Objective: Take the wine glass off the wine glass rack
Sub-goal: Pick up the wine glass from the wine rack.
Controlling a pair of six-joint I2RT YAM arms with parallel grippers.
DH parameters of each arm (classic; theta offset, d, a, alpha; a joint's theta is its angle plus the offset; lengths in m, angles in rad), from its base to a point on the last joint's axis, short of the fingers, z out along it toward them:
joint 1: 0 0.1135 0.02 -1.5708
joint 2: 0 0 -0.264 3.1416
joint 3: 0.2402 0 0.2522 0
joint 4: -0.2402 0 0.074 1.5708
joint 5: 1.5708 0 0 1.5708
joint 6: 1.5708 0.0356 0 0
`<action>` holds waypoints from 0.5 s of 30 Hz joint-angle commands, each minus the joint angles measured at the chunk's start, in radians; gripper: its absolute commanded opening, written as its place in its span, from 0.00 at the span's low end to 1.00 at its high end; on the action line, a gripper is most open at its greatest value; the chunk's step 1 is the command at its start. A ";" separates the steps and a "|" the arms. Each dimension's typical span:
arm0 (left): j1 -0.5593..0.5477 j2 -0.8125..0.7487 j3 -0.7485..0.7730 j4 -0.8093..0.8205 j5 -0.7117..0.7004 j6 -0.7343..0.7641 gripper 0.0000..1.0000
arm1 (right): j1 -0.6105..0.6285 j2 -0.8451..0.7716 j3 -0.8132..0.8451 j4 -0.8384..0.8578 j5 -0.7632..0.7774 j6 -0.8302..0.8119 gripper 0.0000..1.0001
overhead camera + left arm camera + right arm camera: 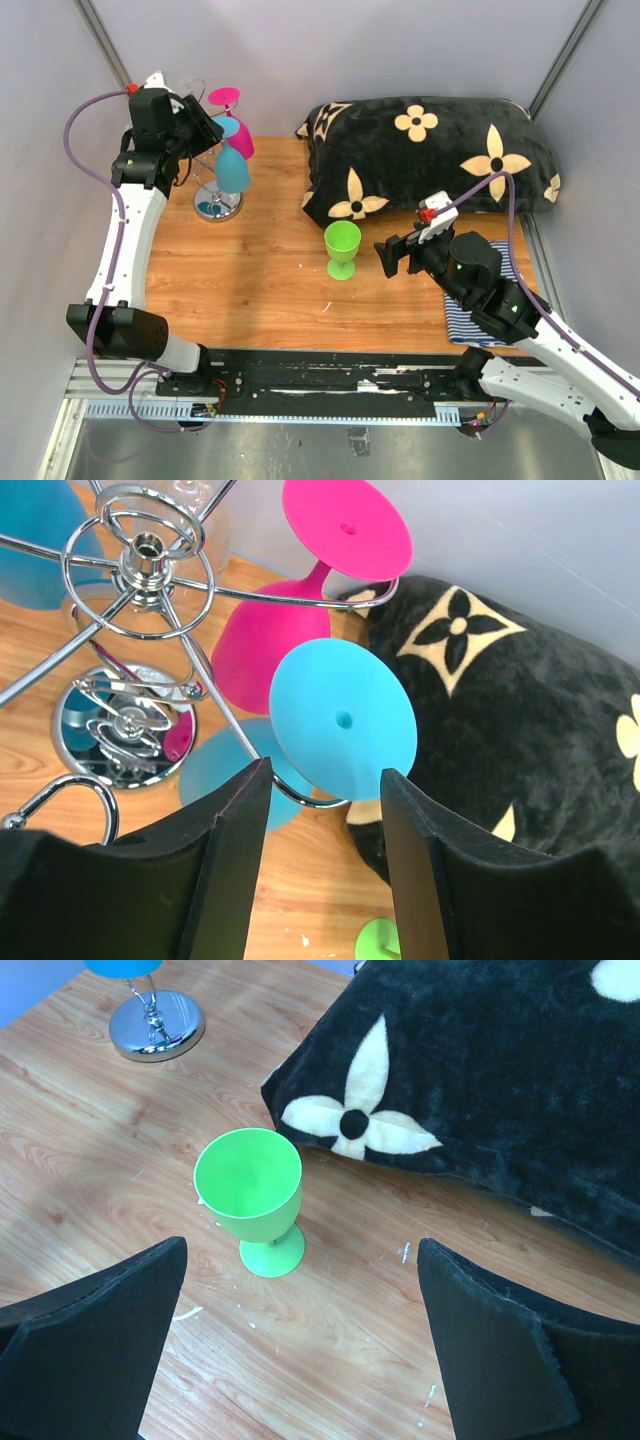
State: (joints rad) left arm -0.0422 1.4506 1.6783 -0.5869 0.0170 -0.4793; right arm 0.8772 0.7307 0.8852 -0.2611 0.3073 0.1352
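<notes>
Notably shiny chrome wine glass rack (146,552)

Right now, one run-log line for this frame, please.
left fingers: apart, framing foot of blue glass hung on rack | right fingers: open, facing green glass | pink glass: on rack

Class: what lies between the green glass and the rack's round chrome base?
Only bare wooden table separates green glass from chrome base, clearest in the right wrist view.
</notes>
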 commanded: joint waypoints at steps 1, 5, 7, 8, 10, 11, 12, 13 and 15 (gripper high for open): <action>0.007 -0.015 -0.017 0.035 0.003 -0.001 0.52 | 0.001 -0.011 0.008 -0.010 0.001 0.012 0.98; 0.008 -0.016 -0.023 0.045 0.010 -0.002 0.51 | 0.001 -0.014 0.014 -0.016 0.004 0.009 0.98; 0.010 -0.017 -0.027 0.048 0.003 -0.007 0.49 | 0.001 -0.017 0.013 -0.015 0.008 0.009 0.98; 0.011 -0.018 -0.030 0.050 0.003 -0.010 0.49 | 0.000 -0.018 0.013 -0.017 0.009 0.009 0.98; 0.011 -0.023 -0.041 0.062 0.009 -0.016 0.47 | 0.001 -0.020 0.012 -0.020 0.012 0.010 0.98; 0.012 -0.025 -0.047 0.069 0.013 -0.022 0.47 | 0.001 -0.021 0.013 -0.023 0.012 0.010 0.98; 0.013 -0.028 -0.054 0.077 0.022 -0.026 0.47 | 0.001 -0.023 0.012 -0.025 0.012 0.011 0.98; 0.013 -0.032 -0.062 0.085 0.028 -0.032 0.46 | 0.000 -0.024 0.013 -0.027 0.012 0.013 0.98; 0.014 -0.036 -0.075 0.097 0.042 -0.042 0.45 | 0.001 -0.028 0.011 -0.029 0.013 0.015 0.98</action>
State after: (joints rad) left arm -0.0387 1.4448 1.6344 -0.5171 0.0238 -0.4965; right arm 0.8772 0.7200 0.8852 -0.2726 0.3077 0.1352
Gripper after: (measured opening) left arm 0.465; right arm 0.984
